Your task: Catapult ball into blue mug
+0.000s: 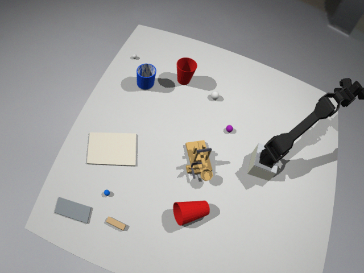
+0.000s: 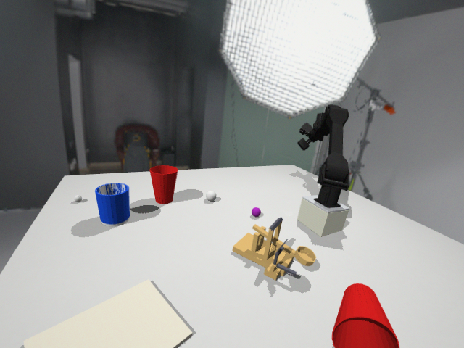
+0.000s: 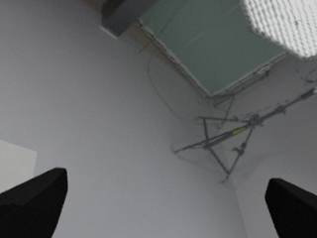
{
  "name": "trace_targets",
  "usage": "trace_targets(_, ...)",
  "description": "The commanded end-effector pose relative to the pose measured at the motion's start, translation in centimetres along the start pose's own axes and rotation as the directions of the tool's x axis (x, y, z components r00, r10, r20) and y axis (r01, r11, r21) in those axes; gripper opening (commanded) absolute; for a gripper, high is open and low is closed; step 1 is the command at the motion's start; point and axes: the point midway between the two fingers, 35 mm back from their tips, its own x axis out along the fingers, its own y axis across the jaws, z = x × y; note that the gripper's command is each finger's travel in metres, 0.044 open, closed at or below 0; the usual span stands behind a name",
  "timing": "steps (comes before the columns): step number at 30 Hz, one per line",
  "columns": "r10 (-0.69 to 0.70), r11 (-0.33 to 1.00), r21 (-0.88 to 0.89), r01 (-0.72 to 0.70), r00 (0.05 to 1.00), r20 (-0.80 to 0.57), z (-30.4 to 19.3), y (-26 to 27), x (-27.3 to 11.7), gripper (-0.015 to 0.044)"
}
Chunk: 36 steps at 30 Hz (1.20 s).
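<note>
The blue mug stands upright at the far left. The tan catapult stands mid-table, its round cup low at the near end; no ball shows in it. A purple ball lies beyond the catapult, toward the arm base. A larger white ball, a small white ball and a blue ball also lie on the table. My gripper is open and empty, raised high near the table's edge, far from them all.
One red cup stands beside the mug; another red cup lies on its side near the catapult. A cream board, a grey slab and a small wooden block lie flat.
</note>
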Motion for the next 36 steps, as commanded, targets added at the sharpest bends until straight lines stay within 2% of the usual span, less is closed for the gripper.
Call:
trace_targets(1,0.003,1.0,0.001,-0.003,1.0,0.001,0.1,0.1,0.0,0.0426)
trace_targets(2,0.01,1.0,0.003,-0.01,1.0,0.003,0.4,0.4,0.0,0.044)
trace_targets(10,0.167,0.985,0.044,-0.169,0.985,0.047,6.2,6.9,-1.2,0.044)
trace_targets(19,0.409,0.894,0.16,-0.419,0.908,0.092,15.3,19.2,-5.0,0.044)
trace_targets(26,0.577,0.788,0.199,-0.583,0.811,0.094,21.4,28.4,-11.5,0.044)
trace_targets(36,0.776,0.601,0.252,-0.759,0.629,0.045,26.4,40.1,-23.9,0.044)
